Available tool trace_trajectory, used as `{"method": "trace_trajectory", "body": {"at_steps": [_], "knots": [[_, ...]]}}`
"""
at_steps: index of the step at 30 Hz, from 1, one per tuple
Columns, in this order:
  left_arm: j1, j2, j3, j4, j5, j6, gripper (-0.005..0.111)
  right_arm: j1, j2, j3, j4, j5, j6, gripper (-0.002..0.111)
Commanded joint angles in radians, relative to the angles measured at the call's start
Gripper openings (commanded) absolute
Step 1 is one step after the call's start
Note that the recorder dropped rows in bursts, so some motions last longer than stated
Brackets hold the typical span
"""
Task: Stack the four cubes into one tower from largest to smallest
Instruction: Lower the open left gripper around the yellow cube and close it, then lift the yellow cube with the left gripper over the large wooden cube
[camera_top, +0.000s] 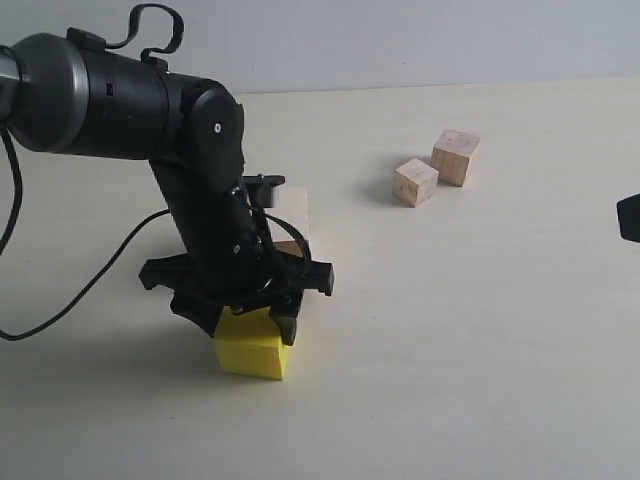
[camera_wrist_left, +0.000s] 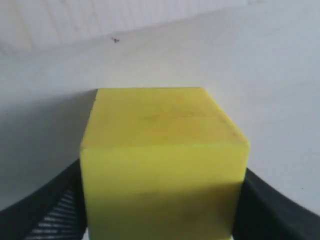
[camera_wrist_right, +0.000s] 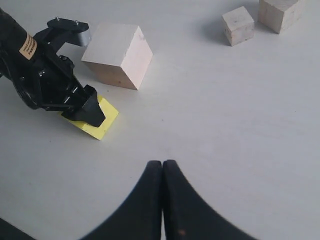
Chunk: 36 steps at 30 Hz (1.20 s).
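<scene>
The yellow cube rests on the table. My left gripper reaches down over it, with one finger pressed flat against each of two opposite sides. Just behind it the large pale wood cube stands on the table, partly hidden by the left arm. Two small bare wood cubes sit side by side at the far right, and the right wrist view shows the same small cubes. My right gripper hovers above bare table, shut and empty.
The left arm's black cable trails across the table at the left. A dark part of the right arm pokes in at the right edge. The pale tabletop meets a light wall at the back.
</scene>
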Motion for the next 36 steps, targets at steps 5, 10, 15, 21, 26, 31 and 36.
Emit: {"method": "trace_trajectory", "body": {"at_steps": [5,10,15,21,26,31,36], "knots": [[-0.027,-0.029,-0.007,0.016,0.245,0.101,0.0,-0.003,-0.002,0.003,0.006,0.0,-0.003,0.0],[-0.061,-0.122,-0.007,0.035,0.27,0.104,0.0,-0.003,-0.002,0.003,0.004,0.001,-0.011,0.0],[-0.051,-0.235,-0.007,0.037,0.293,0.259,0.0,-0.003,-0.002,0.003,0.004,0.001,-0.011,0.0],[0.033,-0.299,-0.027,0.05,0.293,0.471,0.0,-0.003,-0.002,0.003,0.004,0.001,-0.017,0.0],[0.1,-0.299,-0.108,0.085,0.293,0.707,0.0,-0.003,-0.002,0.003,0.004,-0.001,-0.017,0.0],[0.112,-0.299,-0.201,0.109,0.293,0.892,0.0,-0.003,-0.002,0.003,0.006,-0.001,-0.017,0.0],[0.112,-0.259,-0.301,0.18,0.293,0.955,0.0,-0.003,-0.002,0.003,0.012,-0.007,-0.017,0.0]]}}
